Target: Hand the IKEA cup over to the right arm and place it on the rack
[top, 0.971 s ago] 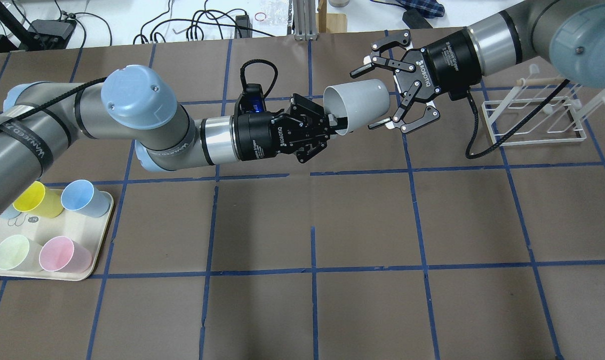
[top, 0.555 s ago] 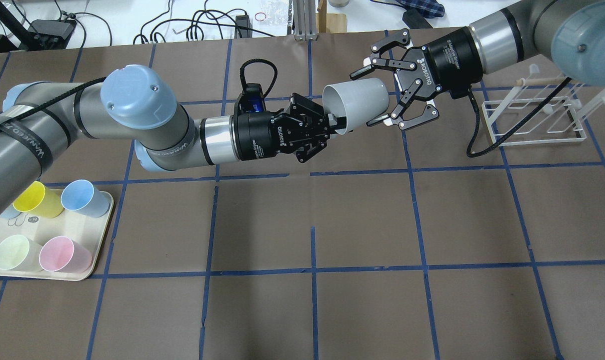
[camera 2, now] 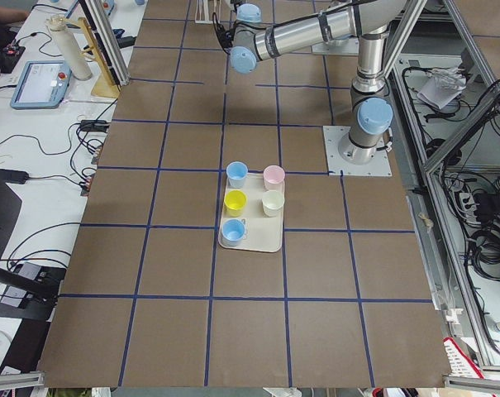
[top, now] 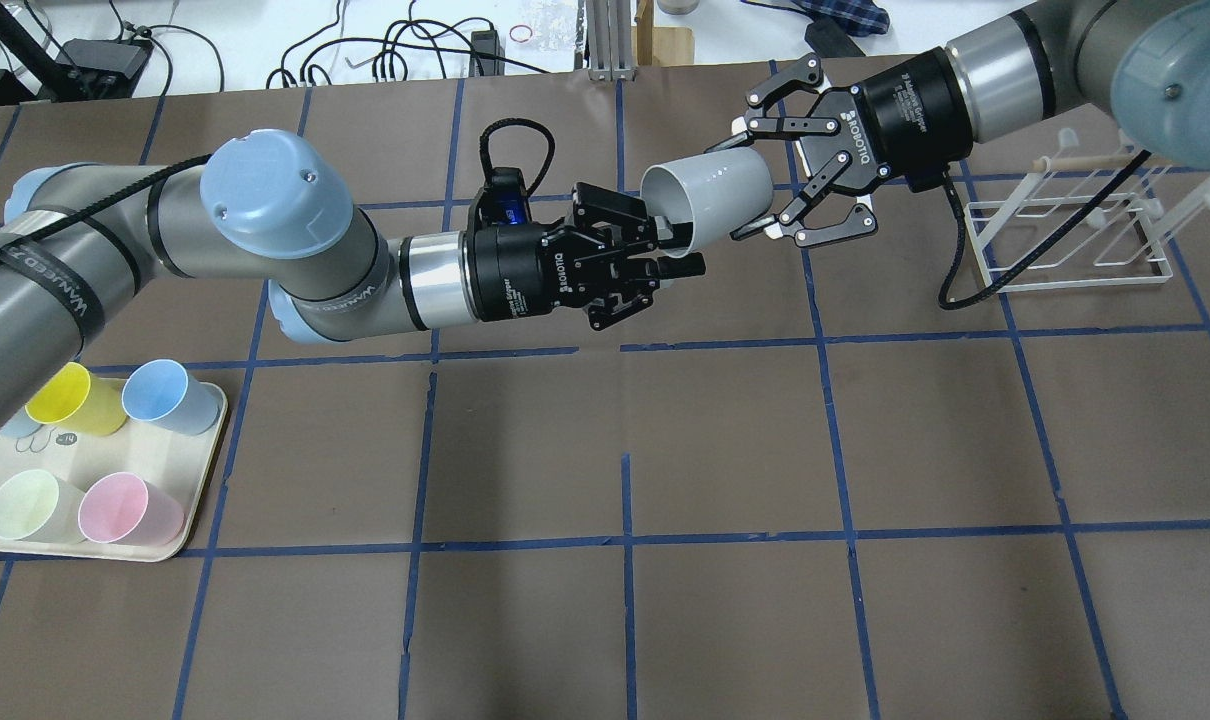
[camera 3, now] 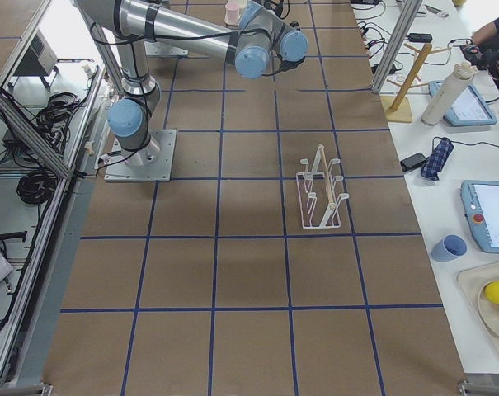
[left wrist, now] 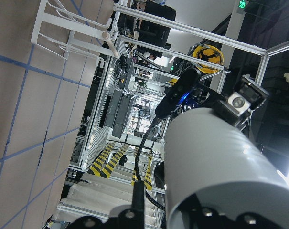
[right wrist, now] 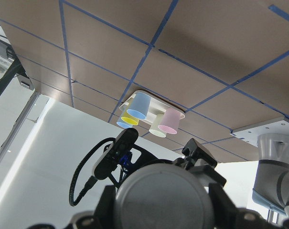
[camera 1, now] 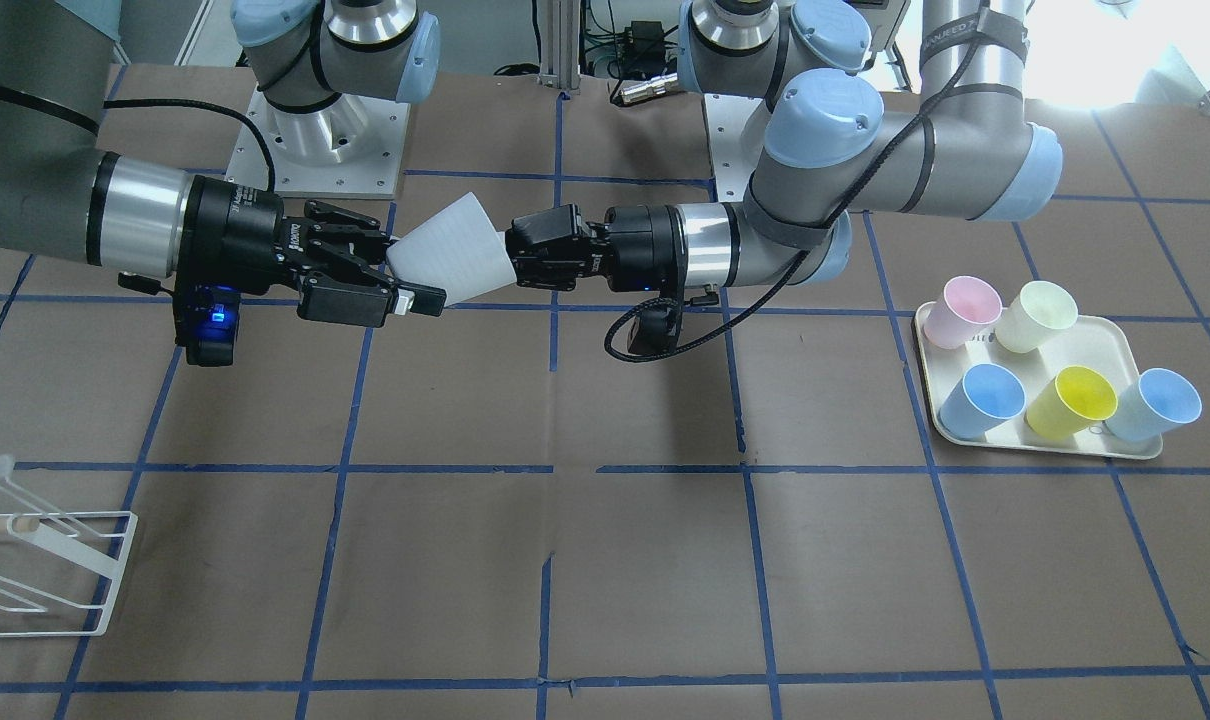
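The pale grey IKEA cup hangs on its side in mid-air between the two grippers; it also shows in the front view. My right gripper is closed around its base end, one finger on each side of the cup. My left gripper is at the cup's mouth with its jaws slightly parted, one finger inside the rim and one outside, just off the wall. The right wrist view shows the cup's round base between the fingers. The white wire rack stands on the table behind the right arm.
A cream tray at the front left holds several coloured cups, among them a yellow one and a pink one. A black cable loops down from the right wrist near the rack. Cables and clutter lie beyond the far table edge.
The right gripper closed on the cup's base. The cup shifted a little up and left with it. The left gripper stayed in place and its jaws loosened at the rim.
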Controlling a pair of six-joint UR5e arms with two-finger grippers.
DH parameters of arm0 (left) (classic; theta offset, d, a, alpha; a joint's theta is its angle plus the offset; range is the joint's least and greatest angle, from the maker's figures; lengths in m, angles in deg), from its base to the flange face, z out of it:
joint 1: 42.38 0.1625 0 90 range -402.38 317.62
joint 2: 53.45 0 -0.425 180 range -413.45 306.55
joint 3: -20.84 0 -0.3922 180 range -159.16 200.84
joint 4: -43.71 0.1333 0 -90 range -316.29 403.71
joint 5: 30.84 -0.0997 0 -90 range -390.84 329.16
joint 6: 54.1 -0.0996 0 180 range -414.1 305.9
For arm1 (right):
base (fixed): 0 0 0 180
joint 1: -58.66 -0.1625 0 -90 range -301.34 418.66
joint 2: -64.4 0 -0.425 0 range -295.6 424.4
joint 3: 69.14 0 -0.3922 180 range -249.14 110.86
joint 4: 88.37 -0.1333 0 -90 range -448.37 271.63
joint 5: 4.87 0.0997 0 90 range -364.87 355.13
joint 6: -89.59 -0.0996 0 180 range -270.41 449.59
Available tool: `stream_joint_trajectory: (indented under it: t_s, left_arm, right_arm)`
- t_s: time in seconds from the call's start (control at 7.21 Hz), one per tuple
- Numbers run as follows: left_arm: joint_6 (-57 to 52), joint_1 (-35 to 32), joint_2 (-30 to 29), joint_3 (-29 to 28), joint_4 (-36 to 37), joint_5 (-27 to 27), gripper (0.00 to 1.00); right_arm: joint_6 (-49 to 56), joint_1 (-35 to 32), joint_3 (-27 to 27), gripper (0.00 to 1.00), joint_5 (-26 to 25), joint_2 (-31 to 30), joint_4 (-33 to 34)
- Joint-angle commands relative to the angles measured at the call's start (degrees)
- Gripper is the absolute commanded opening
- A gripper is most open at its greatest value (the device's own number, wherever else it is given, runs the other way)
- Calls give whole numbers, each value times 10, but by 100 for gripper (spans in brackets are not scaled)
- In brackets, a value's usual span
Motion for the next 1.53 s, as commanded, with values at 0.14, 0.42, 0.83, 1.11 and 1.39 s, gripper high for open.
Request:
stream_joint_trajectory:
  t_s: [0.14, 0.42, 0.83, 1.11, 1.39]
  left_arm:
    - [-1, 27, 4, -6, -7, -15, 84]
    - [-1, 125, 4, -10, -24, -131, 88]
    - [7, 207, -23, -14, -6, -218, 99]
    - [127, 207, -57, -19, 123, -224, 100]
    - [243, 201, -78, -32, 219, -262, 100]
  right_arm:
    - [6, 39, -28, 32, -52, 0, 3]
    - [14, 48, -56, 30, -125, 0, 16]
    - [79, 44, -74, 28, -306, -2, 77]
    - [161, 42, -70, 25, -393, -9, 108]
    - [229, 40, -66, 19, -481, -10, 140]
